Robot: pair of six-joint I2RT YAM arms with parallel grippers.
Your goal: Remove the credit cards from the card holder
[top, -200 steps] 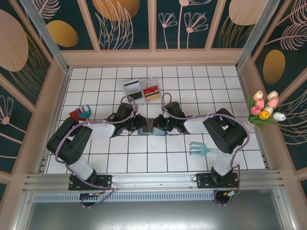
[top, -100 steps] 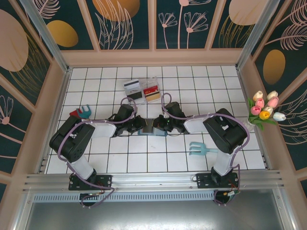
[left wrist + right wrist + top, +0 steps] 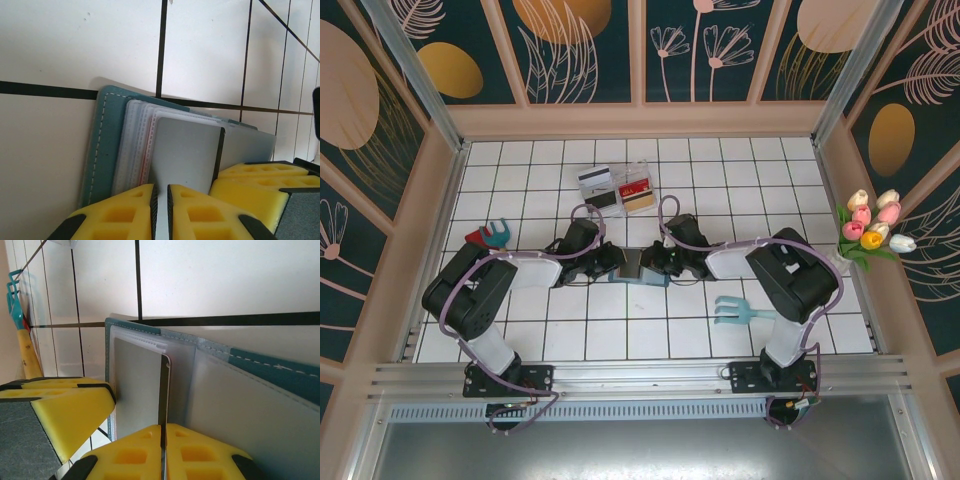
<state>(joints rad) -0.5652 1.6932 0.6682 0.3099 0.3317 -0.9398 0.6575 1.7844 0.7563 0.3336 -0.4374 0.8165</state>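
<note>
1. Top external view: the card holder (image 3: 645, 279) lies near the middle of the white-tiled counter (image 3: 570, 335), between the tips of the two arms and well apart from the clear tray (image 3: 620, 186) on the far side.
2. Seen from the left wrist, the holder is teal with pale stitching along its edge. Clear sleeves are stacked inside it, and a grey card (image 3: 185, 150) with a dark edge sits on top.
3. The left end effector (image 3: 160, 192) has its yellow fingers almost together, over the near edge of that grey card.
4. The right end effector (image 3: 163, 432) is closed on the card's dark edge.
5. Both arms reach in from their bases with elbows out and forearms angled inward. The end effectors face each other across the holder, just beside one another.
</note>
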